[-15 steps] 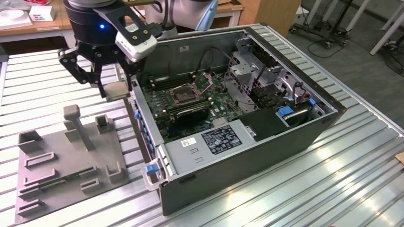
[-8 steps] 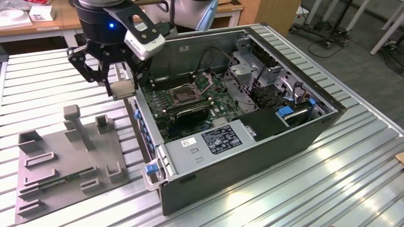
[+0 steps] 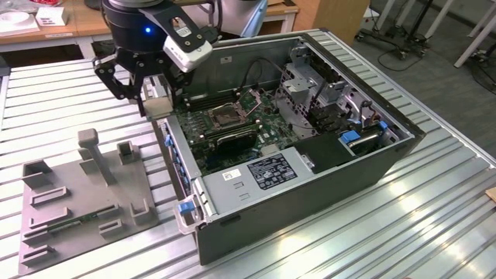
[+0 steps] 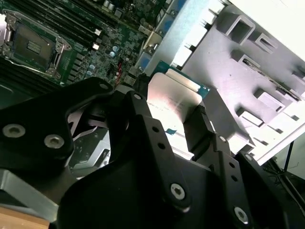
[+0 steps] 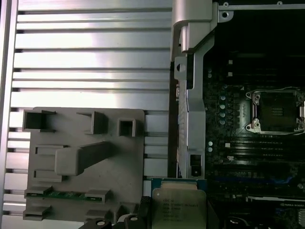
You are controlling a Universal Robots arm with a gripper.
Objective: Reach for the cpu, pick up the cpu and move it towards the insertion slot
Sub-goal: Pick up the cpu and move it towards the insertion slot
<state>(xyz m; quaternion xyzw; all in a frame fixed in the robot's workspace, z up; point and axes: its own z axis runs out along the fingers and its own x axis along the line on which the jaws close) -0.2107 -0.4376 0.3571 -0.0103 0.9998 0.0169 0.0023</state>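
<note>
Over the exterior view's left wall of the open computer case [image 3: 326,174], the gripper [image 3: 155,96] hangs with its jaws closed on the cpu [image 3: 159,106]. It pinches the chip by two opposite edges, leaving the silvery top bare, a hold I judge suited to setting it flat into a socket. The cpu is lifted clear of the grey holder tray [image 3: 78,200] (a green memory stick [image 5: 66,194] lies in one of its grooves). It is not yet above the insertion slot [image 3: 227,116], which sits open on the motherboard [image 3: 268,136], well apart from the chip. In the second wrist view the black fingers [image 4: 143,129] cover the chip's edges, so the contact itself is hard to make out. In the first wrist view the picture's edge cuts off part of the chip, and its underside is hidden.
</note>
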